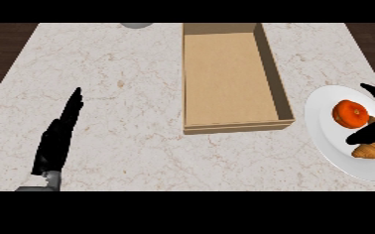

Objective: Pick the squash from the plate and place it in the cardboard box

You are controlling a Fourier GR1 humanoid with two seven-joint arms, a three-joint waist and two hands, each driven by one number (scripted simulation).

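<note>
Nearby, perhaps a croissant [364, 151] shares the plate [322, 129] with the squash [349, 113].

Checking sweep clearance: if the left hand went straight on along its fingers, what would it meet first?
Looks free: the left hand points up the counter, passing left of the cardboard box and probably left of the grey object at the far edge. Height unclear.
</note>
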